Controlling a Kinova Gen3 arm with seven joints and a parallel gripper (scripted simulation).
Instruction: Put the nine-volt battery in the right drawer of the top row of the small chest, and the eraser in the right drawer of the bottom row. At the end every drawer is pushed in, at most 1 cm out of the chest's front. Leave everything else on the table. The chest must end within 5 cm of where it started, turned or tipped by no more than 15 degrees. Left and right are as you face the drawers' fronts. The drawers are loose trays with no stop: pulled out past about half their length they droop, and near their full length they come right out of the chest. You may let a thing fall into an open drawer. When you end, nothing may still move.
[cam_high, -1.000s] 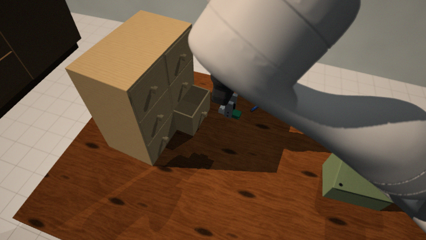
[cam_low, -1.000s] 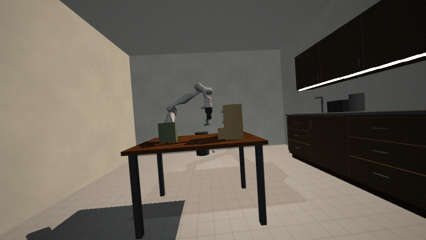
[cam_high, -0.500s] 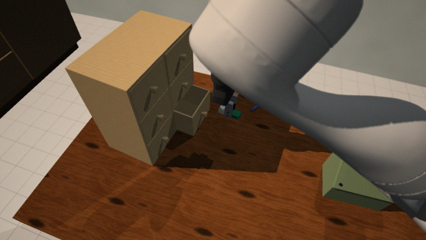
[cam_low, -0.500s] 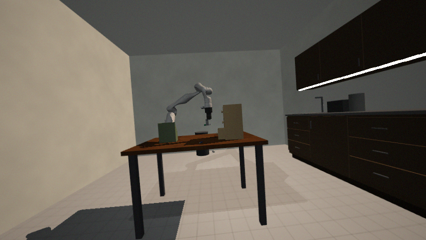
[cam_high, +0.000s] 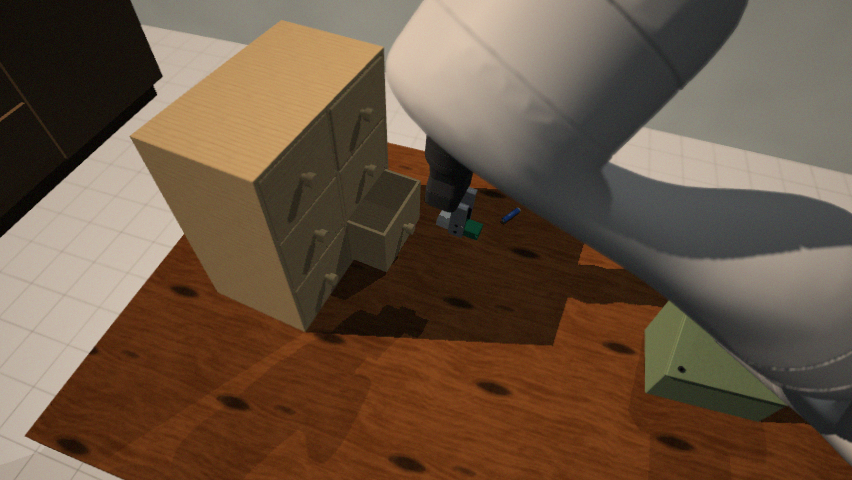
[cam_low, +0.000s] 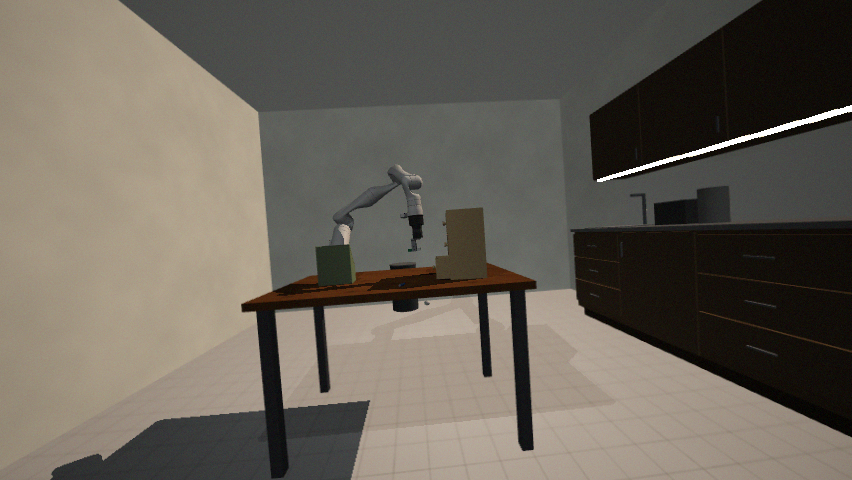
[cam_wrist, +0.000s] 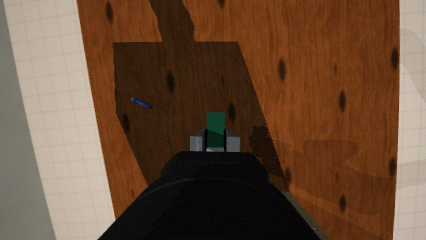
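Note:
My gripper is shut on a small green block, the eraser. It hangs above the table, to the right of the chest's front. The wrist view shows the eraser sticking out between the grey fingers high over the wood. The small wooden chest has two columns of drawers. Its bottom right drawer is pulled out and looks empty from here. The other drawers are pushed in. The nine-volt battery is not visible in any view.
A small blue stick lies on the table behind the gripper and also shows in the wrist view. An olive-green box stands at the right, near the arm's base. My arm's large white link hides much of the right side in the top view.

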